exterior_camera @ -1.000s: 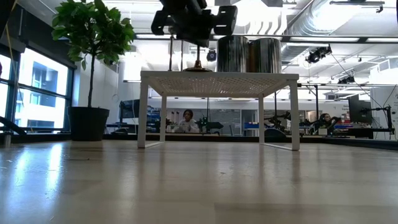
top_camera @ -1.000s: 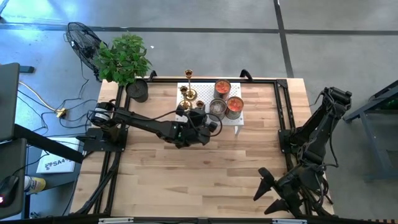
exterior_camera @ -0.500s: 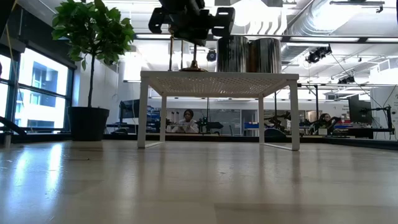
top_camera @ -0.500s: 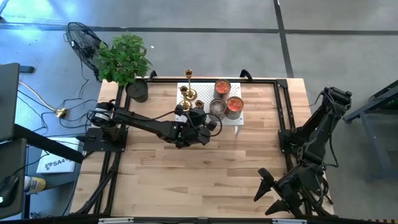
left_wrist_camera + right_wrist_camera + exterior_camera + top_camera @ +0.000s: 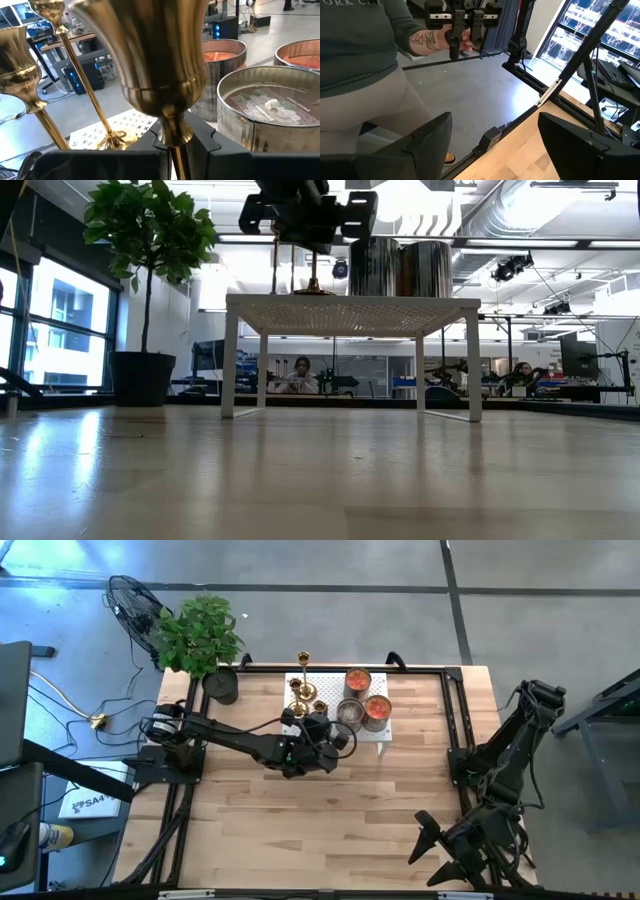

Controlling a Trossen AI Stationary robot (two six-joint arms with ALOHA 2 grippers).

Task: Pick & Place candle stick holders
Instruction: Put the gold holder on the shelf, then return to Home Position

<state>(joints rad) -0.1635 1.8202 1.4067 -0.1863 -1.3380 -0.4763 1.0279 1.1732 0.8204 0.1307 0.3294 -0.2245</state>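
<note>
**Mia:** Where is the left pincer [image 5: 172,145] right now?

**Ben:** It is over the little white stand [image 5: 385,730] at about 12 o'clock on the desk [image 5: 330,810]. Its two fingers are clenched on the thin stem of a gold candle stick holder [image 5: 150,65]. The wrist view shows the stem pinched right between them.

**Mia:** And the other candle stick holders?

**Ben:** Two more stand on the same white stand, just beside the held one, toward 10 o'clock. One is the tall candle stick holder [image 5: 75,65] and one is the short candle stick holder [image 5: 20,75]. From above, the gold bits are tiny, so I think there are three or four, but I am not sure.

**Mia:** What else is up there?

**Ben:** Three round candle tins. The grey tin [image 5: 265,115] is very near the pincer, toward 3 o'clock. Two orange ones sit behind it.

**Mia:** What could go wrong?

**Ben:** The stem is thin and shiny, so it could slip or tip in the grip. If the arm swings sideways, the held one could knock the tall one over, or bump the grey tin. Lifting straight up first looks safest to me.

**Mia:** And the right pincer [image 5: 492,145]?

**Ben:** It waits at 5 o'clock, just inside the desk edge, fingers spread and holding nothing. A person [image 5: 375,65] stands close to it there.
</note>
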